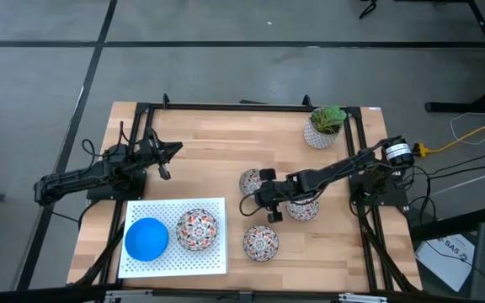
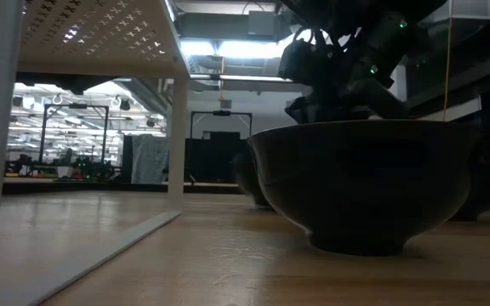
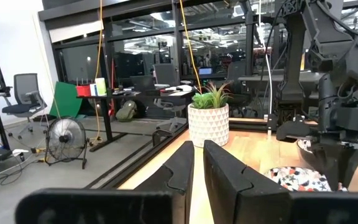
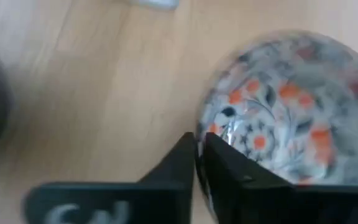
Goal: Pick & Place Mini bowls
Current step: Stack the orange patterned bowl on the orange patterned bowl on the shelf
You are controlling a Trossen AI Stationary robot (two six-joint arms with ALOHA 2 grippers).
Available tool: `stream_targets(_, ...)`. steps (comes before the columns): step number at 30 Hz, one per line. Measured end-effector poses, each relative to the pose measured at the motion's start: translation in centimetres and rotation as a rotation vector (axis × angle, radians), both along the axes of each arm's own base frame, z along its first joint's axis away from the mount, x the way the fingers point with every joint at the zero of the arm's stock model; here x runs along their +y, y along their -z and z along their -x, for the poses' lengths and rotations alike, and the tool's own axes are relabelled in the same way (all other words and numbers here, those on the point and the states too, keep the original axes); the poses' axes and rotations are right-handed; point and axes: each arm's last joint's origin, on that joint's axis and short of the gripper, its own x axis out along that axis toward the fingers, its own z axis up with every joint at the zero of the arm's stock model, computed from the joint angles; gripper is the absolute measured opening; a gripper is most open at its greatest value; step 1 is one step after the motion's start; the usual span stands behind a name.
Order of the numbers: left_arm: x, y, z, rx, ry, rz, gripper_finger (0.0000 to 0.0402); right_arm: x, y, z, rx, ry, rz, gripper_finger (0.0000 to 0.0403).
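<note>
1. Right gripper (image 4: 196, 144) closing at rim of floral bowl (image 4: 291, 106), mid-table.
2. Left gripper (image 3: 197, 163) pinched shut, empty, idle at left.
3. Blue bowl (image 1: 146, 238) on white tray (image 1: 213, 261).

wooden table (image 1: 183, 143) — floral bowls (image 1: 260, 243), white tray (image 1: 175, 263), plant pot (image 1: 320, 135)

A: From where does each camera look?
B: One hangs overhead, facing straight down on the whole table (image 1: 183, 126). One sits at tabletop height, close behind a floral bowl (image 2: 360, 183).
A: And the wrists?
B: The left looks across toward the plant pot (image 3: 208, 122), also visible from overhead; the right hovers close above another bowl (image 4: 291, 106).
</note>
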Motion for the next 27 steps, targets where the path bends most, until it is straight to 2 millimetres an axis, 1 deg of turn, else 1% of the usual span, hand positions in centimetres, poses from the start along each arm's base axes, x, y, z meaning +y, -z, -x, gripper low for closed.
stream_targets(1,0.0,0.0,0.0,0.0,0.0,0.0,0.0033,0.0,-0.1,-0.1,-0.012,0.007,0.012,0.0023)
stream_targets(2,0.0,0.0,0.0,0.0,0.0,0.0,0.0033,0.0,-0.3,-0.1,-0.019,0.01,0.021,0.0016)
stream_targets(7,0.0,0.0,0.0,0.0,0.0,0.0,0.0029,0.0,-0.2,-0.1,-0.014,0.018,-0.012,0.0029)
stream_targets(9,0.0,0.0,0.0,0.0,0.0,0.0,0.0029,0.0,-0.3,-0.2,-0.021,0.023,-0.013,0.0022)
stream_targets(12,0.0,0.0,0.0,0.0,0.0,0.0,0.003,0.0,-1.2,-0.6,-0.017,0.022,-0.004,0.0011)
stream_targets(15,0.0,0.0,0.0,0.0,0.0,0.0,0.0033,0.2,-2.5,-0.9,0.031,0.009,-0.003,0.0011)
stream_targets(18,0.0,0.0,0.0,0.0,0.0,0.0,0.0033,0.2,-4.4,-1.3,0.068,0.02,0.031,0.001)
stream_targets(27,0.0,0.0,0.0,0.0,0.0,0.0,0.0029,-0.1,-9.2,-2.0,0.078,0.061,0.219,0.0009)
